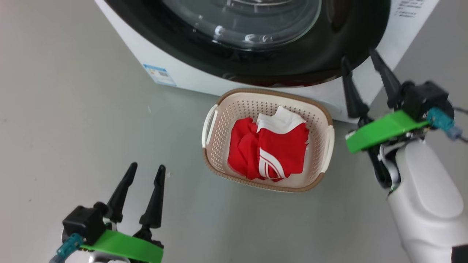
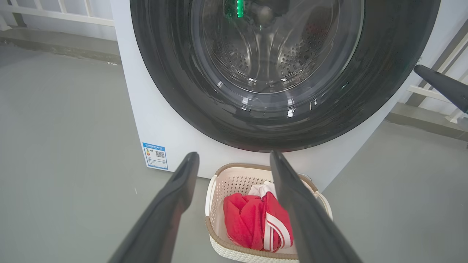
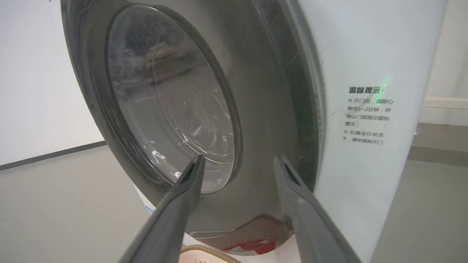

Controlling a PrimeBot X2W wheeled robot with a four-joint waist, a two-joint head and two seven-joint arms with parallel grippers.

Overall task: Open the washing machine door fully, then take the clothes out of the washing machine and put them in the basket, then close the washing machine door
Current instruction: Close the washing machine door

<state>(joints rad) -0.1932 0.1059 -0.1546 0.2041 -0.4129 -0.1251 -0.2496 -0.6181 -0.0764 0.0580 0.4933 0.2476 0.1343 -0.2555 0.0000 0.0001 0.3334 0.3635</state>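
- Left pincer (image 1: 147, 166): its two dark fingers are spread wide with nothing between them. It grasps nothing and hangs over the grey floor (image 1: 73, 109), well apart from the basket (image 1: 223, 120).
- In the left wrist view, the left pincer (image 2: 234, 155) points at the washing machine (image 2: 161, 124), and the basket (image 2: 234, 179) sits low between its fingers.
- Right pincer (image 1: 358, 54): released, its fingers apart and empty. Its tips stand before the lower right of the washing machine door (image 1: 292, 62).
- In the right wrist view, the right pincer (image 3: 240, 157) is close to the door's black rim (image 3: 263, 109) — whether it touches cannot be told.
- One finger of the right pincer (image 2: 442, 86) also shows at the right edge of the left wrist view.
- One washing machine (image 1: 190, 78), white, with one blue label (image 1: 159, 75) at its lower corner and one printed notice (image 3: 365, 117) on its front.
- One door, which lies against the machine's front; the steel drum shows through its glass (image 2: 263, 54).
- One basket, cream with a brown rim, on the floor just before the machine and below the door.
- The clothes (image 1: 278, 149) are one crumpled bundle — red with white stripes and a white part on top. They lie inside the basket (image 2: 248, 219).
- Two pincers, each with two fingers.
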